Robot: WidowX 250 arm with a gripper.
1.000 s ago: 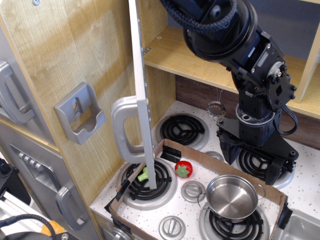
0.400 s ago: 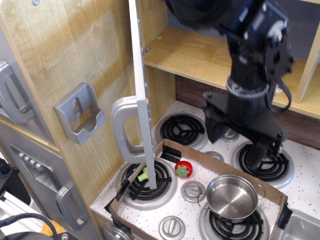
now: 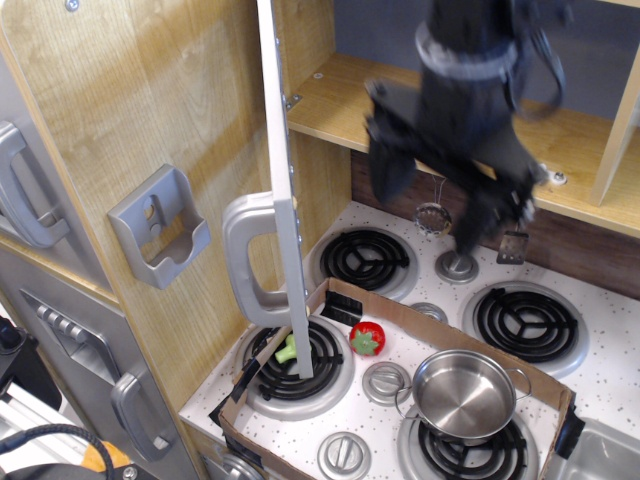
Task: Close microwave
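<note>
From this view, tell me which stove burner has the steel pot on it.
The front right burner, nearest the camera. The steel pot sits over it, inside the cardboard tray; the other three coils carry no pot.

Matt grey plastic microwave (image 3: 283, 190) door, light grained wood cavity, shiny steel pot (image 3: 464, 394), brown cardboard tray (image 3: 420, 323).

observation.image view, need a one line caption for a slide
Blurred gripper, fingers spread, hangs above the toy stove while the microwave door stands open edge-on, handle untouched.
</note>
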